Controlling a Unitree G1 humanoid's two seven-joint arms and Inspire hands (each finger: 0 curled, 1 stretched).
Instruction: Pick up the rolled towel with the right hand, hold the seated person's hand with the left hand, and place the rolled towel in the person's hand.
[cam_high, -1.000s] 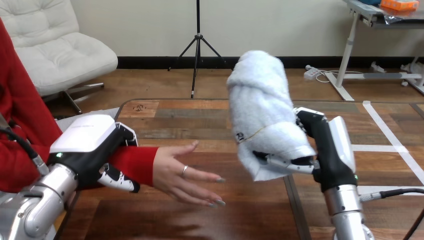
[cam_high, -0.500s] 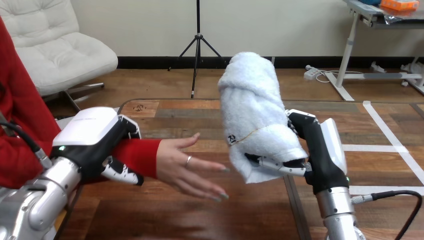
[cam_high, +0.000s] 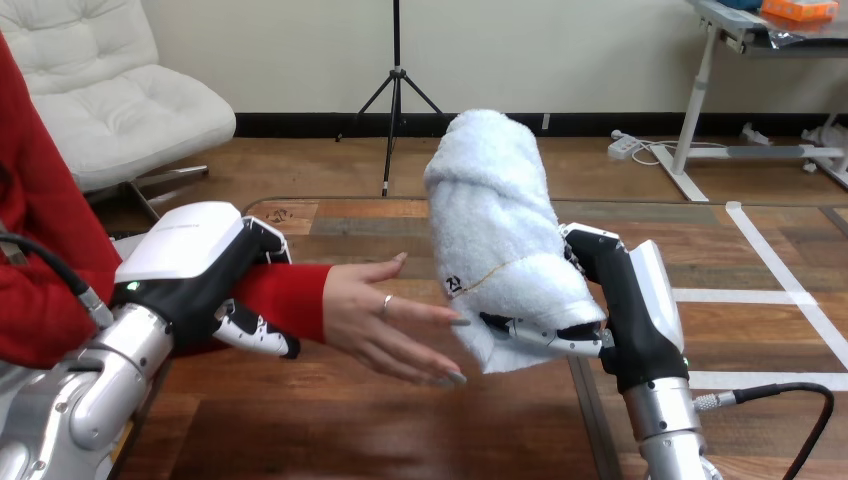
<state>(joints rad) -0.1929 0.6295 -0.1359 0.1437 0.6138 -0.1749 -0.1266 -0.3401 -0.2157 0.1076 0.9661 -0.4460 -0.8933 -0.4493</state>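
White and tall in its grip, the towel (cam_high: 495, 230) could topple toward 12 o'clock if released early, since the right hand (cam_high: 625, 300) wraps only its lower end. The roll might also slide off the person's hand (cam_high: 375, 320), which is open and flat, its fingertips at the towel's bottom corner. The left hand (cam_high: 190, 270), at 9 o'clock from the towel, has its fingers curled round the person's red-sleeved wrist; a slack hold there would let the palm drift. The towel is a thick, fluffy roll, upright above the table (cam_high: 330, 430), with a small tag and a thin yellowish thread across its lower part.
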